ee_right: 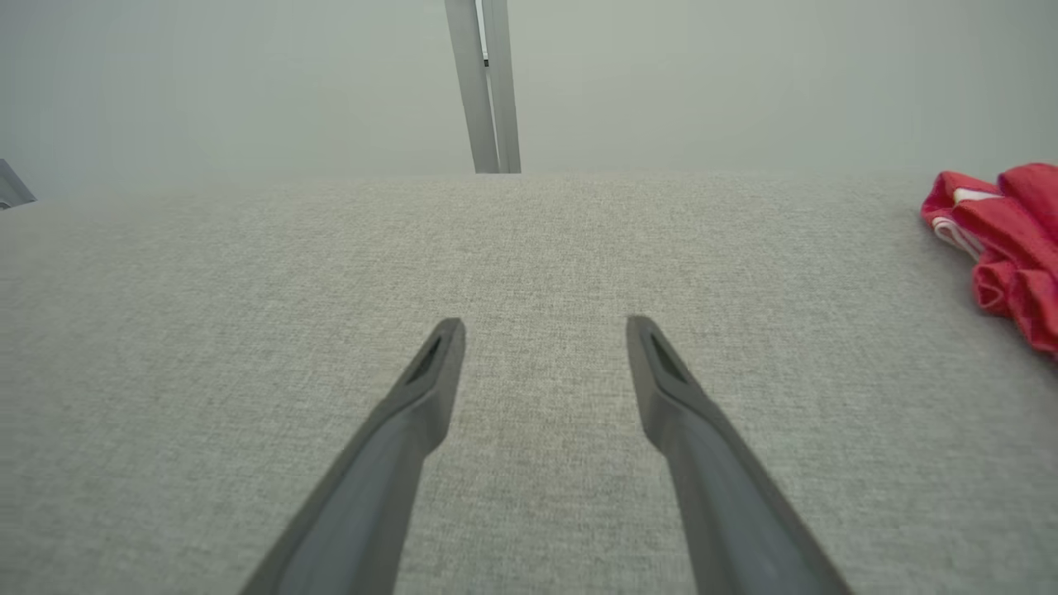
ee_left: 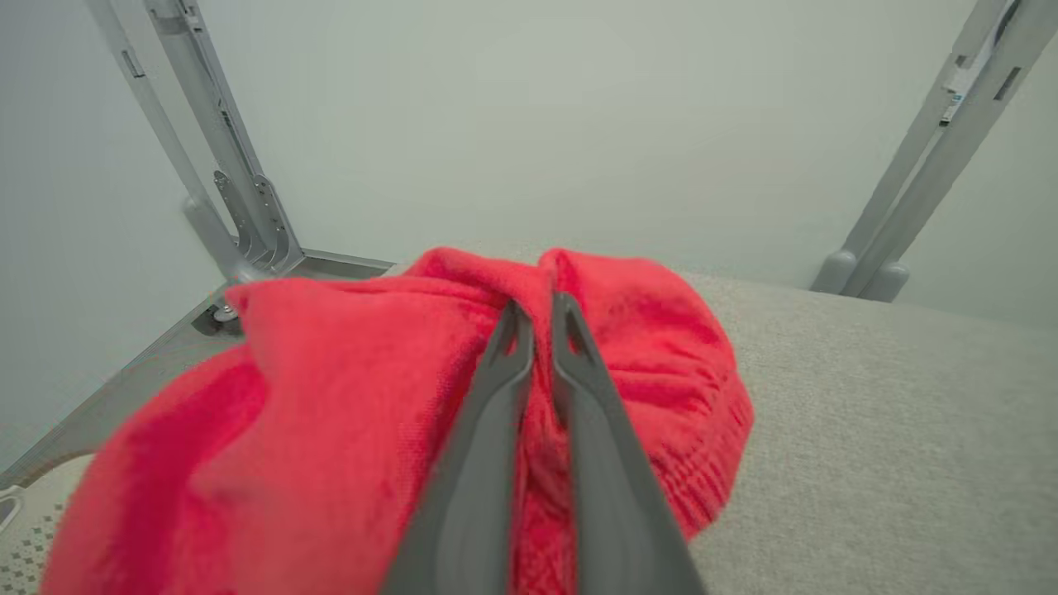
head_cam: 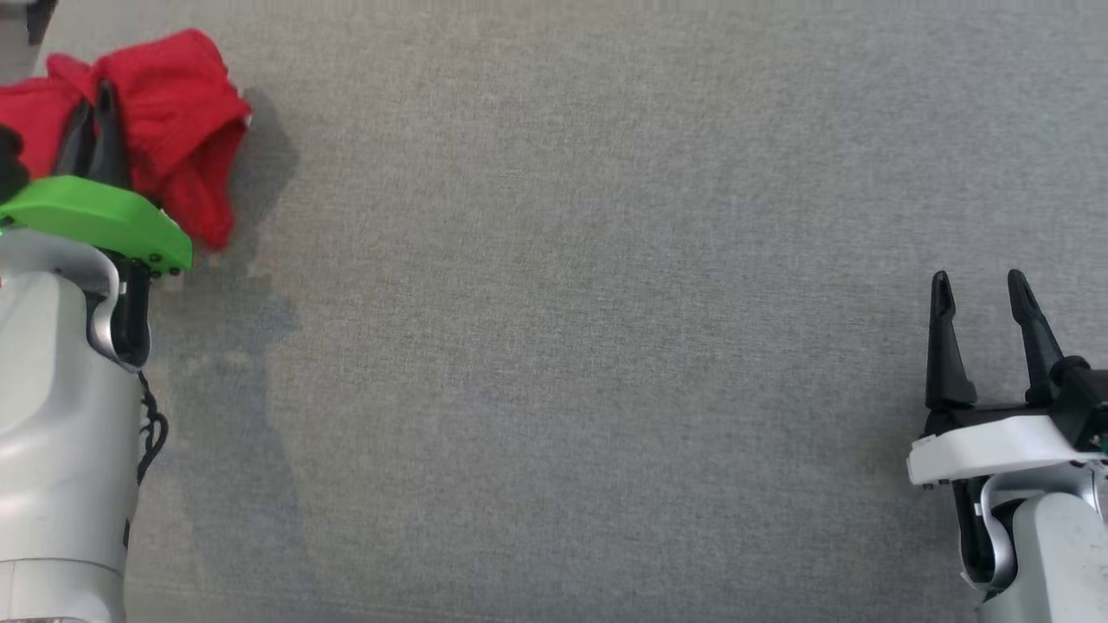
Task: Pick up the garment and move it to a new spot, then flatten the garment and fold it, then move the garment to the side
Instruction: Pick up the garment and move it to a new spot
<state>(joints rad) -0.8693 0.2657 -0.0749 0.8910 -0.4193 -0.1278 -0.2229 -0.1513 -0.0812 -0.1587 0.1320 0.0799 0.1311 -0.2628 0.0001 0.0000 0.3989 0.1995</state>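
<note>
The left gripper [head_cam: 97,97] is pinching the garment [head_cam: 182,121]. Its fingers [ee_left: 488,430] are pressing almost together, clamping a ridge of the red knit between them (only a thin slit is showing between the tips). The garment is held up bunched over the far left of the table [head_cam: 563,346], close to its edge. The right gripper [head_cam: 979,279] is hanging over the near right of the table, well apart from the garment. Its fingers [ee_right: 397,446] are standing wide and gripping nothing, with bare grey cloth showing between them.
</note>
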